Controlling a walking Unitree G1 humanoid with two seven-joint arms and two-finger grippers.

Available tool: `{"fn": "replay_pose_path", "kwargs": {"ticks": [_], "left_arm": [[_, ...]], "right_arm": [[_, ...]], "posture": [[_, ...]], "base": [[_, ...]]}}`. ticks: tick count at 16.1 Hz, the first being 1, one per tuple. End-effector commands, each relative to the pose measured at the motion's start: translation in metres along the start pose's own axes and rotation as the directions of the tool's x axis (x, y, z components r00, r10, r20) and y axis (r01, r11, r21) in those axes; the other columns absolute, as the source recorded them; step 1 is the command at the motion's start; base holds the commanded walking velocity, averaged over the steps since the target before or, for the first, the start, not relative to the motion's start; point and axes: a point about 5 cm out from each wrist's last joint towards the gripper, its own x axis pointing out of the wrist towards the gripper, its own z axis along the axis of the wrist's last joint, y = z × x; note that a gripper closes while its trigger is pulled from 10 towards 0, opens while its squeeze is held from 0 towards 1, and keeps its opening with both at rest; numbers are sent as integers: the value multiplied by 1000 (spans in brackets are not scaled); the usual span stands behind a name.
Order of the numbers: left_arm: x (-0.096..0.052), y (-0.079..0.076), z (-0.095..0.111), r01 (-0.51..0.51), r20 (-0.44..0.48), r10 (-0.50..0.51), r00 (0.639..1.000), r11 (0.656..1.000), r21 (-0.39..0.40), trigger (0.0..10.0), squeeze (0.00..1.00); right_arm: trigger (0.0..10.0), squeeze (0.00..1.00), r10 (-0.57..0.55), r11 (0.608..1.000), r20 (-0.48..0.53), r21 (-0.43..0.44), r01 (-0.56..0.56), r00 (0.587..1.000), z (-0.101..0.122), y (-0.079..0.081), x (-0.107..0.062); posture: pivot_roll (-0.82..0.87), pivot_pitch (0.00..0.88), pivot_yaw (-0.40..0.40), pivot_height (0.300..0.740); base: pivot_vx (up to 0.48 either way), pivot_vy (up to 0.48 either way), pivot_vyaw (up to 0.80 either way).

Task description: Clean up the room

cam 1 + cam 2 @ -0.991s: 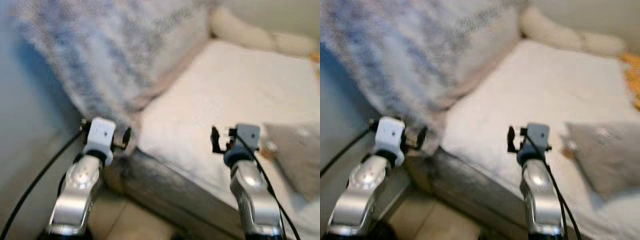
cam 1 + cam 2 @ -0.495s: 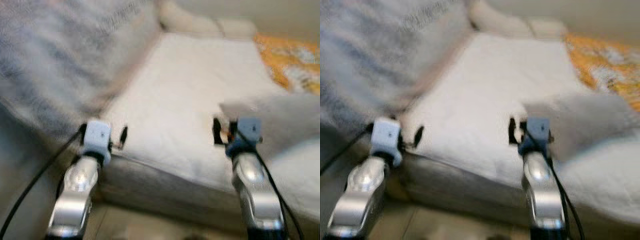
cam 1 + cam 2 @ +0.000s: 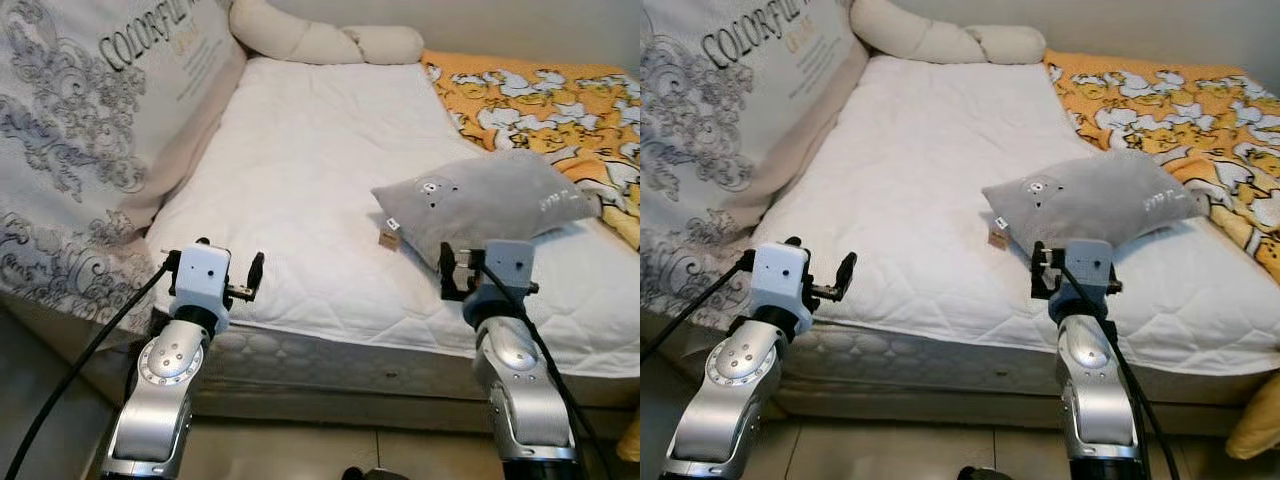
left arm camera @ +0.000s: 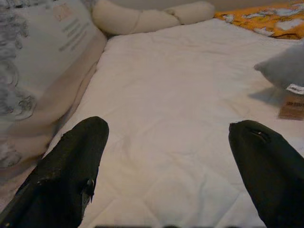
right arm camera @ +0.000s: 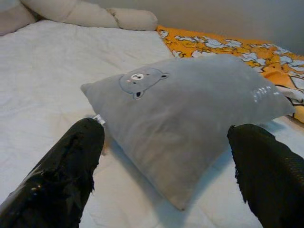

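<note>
The robot stands at the near edge of a bed (image 3: 300,180) covered in a white quilted mattress pad, both arms raised over its front rim. The left gripper (image 4: 166,161) hangs over the near left part of the bed, jaws wide apart with nothing but quilting between them. The right gripper (image 5: 166,161) sits further right, also at the near edge, jaws spread wide too, and in its wrist view a grey pillow (image 5: 190,114) lies straight ahead between the two black fingers, untouched. That grey pillow lies flat on the right half of the bed, just beyond the right gripper; a small bear face is stitched near its left corner, and some pale lettering runs near its right end, too small to read. A little white tag and a brown card tag (image 3: 389,238) hang off its near left corner and rest on the pad. At the far right an orange blanket (image 3: 540,95) printed with white cartoon figures covers the bed's right side, running under the pillow's far edge. At the head of the bed lies a long cream bolster (image 3: 320,40), knotted or twisted in the middle. On the left, a big cream packaged bundle (image 3: 90,150) with grey scrollwork leans against the bed's left side; its printing reads "COLORFUL", with smaller lines beneath that cannot be read. Down at the near right corner, a bit of something yellow (image 3: 1255,420) peeks by the bed's base.
</note>
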Motion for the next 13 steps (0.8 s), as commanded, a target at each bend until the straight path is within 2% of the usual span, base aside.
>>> {"fn": "replay_pose_path", "kwargs": {"ticks": [1,4,11,13], "left_arm": [[1,2,1,-25,0,25,1000,1000,-16,10000,0],[3,2,2,-22,11,22,1000,1000,1,10000,0],[6,1,5,-22,18,22,1000,1000,-4,10000,0],[6,2,3,-39,6,39,999,998,-44,10000,0]], "right_arm": [[10000,1000,9,1000,23,-15,-9,1000,4,1,0],[10000,1000,18,1000,24,-6,-18,1000,4,2,-2],[10000,1000,29,1000,1,-8,-29,1000,1,3,0],[10000,1000,25,1000,-4,-15,-25,1000,0,2,0]], "posture": [[119,0,-11,740],[116,0,-9,740],[116,0,-7,740],[115,0,-6,740]], "base": [[0,0,0],[0,0,0],[0,-398,0],[0,-167,0]]}}
